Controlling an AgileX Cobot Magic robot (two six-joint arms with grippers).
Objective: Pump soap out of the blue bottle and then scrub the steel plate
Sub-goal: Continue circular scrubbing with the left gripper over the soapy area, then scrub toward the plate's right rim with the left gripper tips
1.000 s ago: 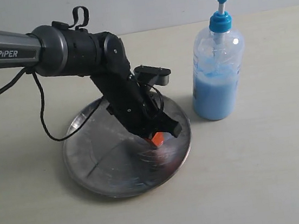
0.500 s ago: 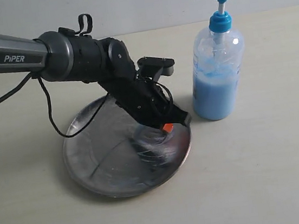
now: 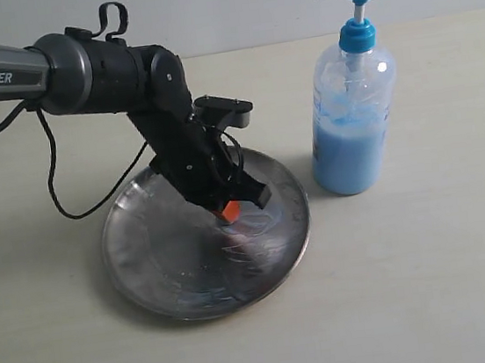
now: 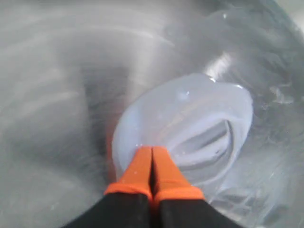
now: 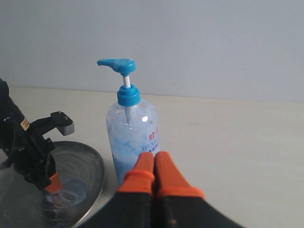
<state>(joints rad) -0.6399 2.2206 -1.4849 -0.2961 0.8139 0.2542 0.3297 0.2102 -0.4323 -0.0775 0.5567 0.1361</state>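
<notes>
The round steel plate (image 3: 151, 263) lies on the table, left of the blue bottle (image 3: 352, 124), which stands upright with its pump head up. My left gripper (image 3: 228, 210) is shut, its orange tips pressed down in the plate's right half. In the left wrist view the shut left gripper (image 4: 152, 150) touches a pale blue smear of soap (image 4: 190, 118) spread in swirls on the plate (image 4: 52, 71). My right gripper (image 5: 154, 156) is shut and empty, held back from the bottle (image 5: 130, 137); it is out of the exterior view. Soap smears (image 3: 249, 234) streak the plate.
A black cable (image 3: 66, 185) loops from the left arm over the plate's far left rim. The left arm's wrist camera (image 3: 227, 111) juts out toward the bottle. Bare beige table (image 3: 432, 282) surrounds plate and bottle.
My left gripper swept to the right across the plate, then back left and toward the middle, spreading the soap in wider swirls. The bottle has not moved.
</notes>
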